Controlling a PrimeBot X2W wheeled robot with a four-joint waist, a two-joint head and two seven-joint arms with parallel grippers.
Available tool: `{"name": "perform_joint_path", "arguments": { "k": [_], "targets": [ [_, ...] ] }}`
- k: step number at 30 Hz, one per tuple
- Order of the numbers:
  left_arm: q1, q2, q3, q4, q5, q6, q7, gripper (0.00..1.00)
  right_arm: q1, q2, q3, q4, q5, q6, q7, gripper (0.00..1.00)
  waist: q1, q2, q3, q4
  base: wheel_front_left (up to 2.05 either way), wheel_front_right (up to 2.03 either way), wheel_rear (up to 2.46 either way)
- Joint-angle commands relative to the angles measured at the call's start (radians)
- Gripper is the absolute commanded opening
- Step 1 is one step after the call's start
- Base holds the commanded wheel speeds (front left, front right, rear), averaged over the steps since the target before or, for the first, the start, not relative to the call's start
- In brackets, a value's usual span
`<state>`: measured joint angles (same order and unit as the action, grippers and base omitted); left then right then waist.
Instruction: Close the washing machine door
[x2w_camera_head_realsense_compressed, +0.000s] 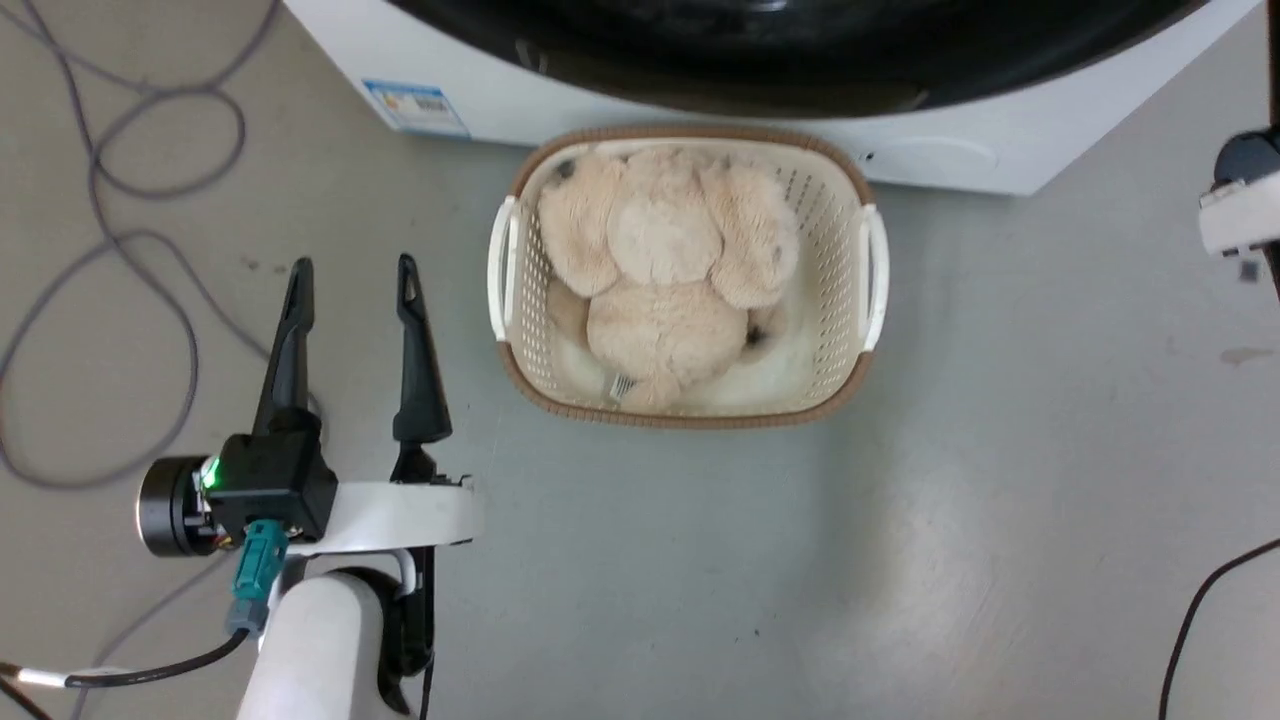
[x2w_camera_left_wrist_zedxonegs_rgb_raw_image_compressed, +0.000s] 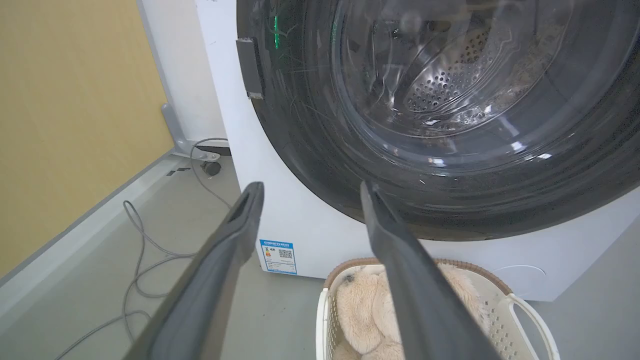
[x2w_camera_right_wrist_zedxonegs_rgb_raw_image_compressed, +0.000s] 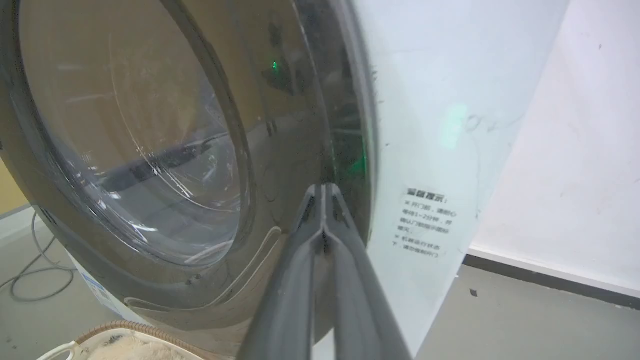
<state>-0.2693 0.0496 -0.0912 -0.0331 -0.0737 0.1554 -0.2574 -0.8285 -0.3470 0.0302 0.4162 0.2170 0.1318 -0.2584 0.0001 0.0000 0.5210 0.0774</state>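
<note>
Head view: the washing machine (x2w_camera_head_realsense_compressed: 950, 150) is running along the top edge, with the washing machine door (x2w_camera_head_realsense_compressed: 800, 60) showing as a black arc at top centre. A white basket (x2w_camera_head_realsense_compressed: 690, 135) holding a plush toy (x2w_camera_head_realsense_compressed: 670, 270) is sitting mid-frame, just below it. The left gripper (x2w_camera_head_realsense_compressed: 353, 262) is hanging at lower left, fingers spread and empty.

Left wrist view: the door is filling the upper right, lying flat against the white front.

Right wrist view: the right gripper (x2w_camera_right_wrist_zedxonegs_rgb_raw_image_compressed: 324, 186) is showing its fingers pressed together, tips at the door's rim at centre. Contact cannot be judged.
</note>
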Motion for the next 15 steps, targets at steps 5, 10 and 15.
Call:
{"name": "perform_joint_path", "arguments": {
  "k": [5, 10, 15],
  "targets": [
    [0.037, 0.001, 0.026, 0.023, 0.015, 0.0, -0.004, 1.0, 0.12, 0.06, -0.103, -0.192, -0.098, -0.001, -0.003, 0.0, -0.0001, 0.0, -0.106, -0.042, 0.0, 0.0, 0.0],
    [0.08, 0.001, 0.074, 0.036, 0.021, 0.001, -0.004, 1.0, 0.221, 0.138, -0.143, -0.346, -0.176, -0.001, -0.003, 0.0, -0.0001, 0.0, -0.2, -0.081, 0.0, 0.0, 0.0],
    [0.136, 0.001, 0.1, 0.047, 0.028, -0.009, -0.004, 1.0, 0.333, 0.208, -0.15, -0.424, -0.18, -0.001, -0.003, 0.0, -0.0001, 0.0, -0.281, -0.106, 0.0, 0.0, 0.0]
  ]
}}
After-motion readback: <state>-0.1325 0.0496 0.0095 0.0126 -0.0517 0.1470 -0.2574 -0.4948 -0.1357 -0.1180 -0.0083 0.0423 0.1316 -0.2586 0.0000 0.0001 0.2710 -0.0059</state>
